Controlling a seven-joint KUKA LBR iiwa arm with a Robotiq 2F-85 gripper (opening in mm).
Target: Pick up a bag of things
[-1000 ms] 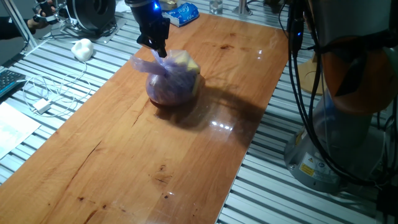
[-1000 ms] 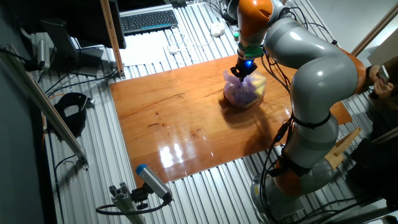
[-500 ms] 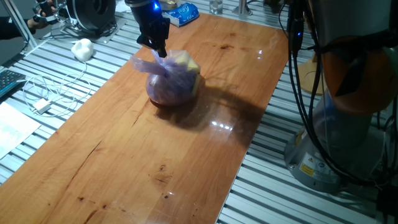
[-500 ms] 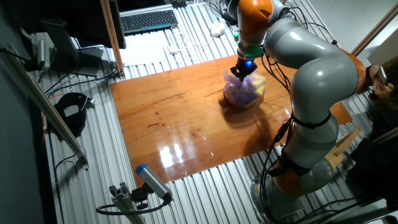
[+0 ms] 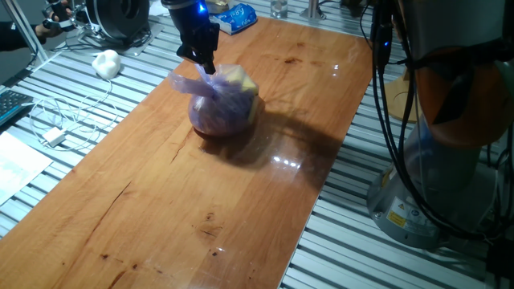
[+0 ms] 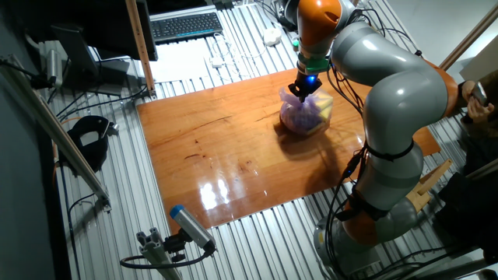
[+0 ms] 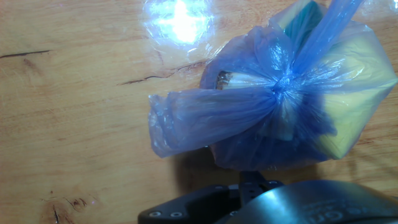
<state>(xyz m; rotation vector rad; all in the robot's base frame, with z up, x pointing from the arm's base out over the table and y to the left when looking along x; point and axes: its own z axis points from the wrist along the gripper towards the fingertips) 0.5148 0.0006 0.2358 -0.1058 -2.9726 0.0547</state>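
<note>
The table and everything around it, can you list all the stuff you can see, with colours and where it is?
Bag: one, see-through purple with yellow and dark blue inside, knotted on top, on the table toward its far end.
Table: one, shiny brown wood.
Blue packet: one, flat, at the table's far edge.
White lump: one, on the metal slats left of the table.
White cable: one, with a small box, on the slats on the left.
Keyboard: one, black, beyond the table.
Robot arm: one, grey and orange, beside the table.
Gripper: one, black, right at the bag's knot; shut.
</note>
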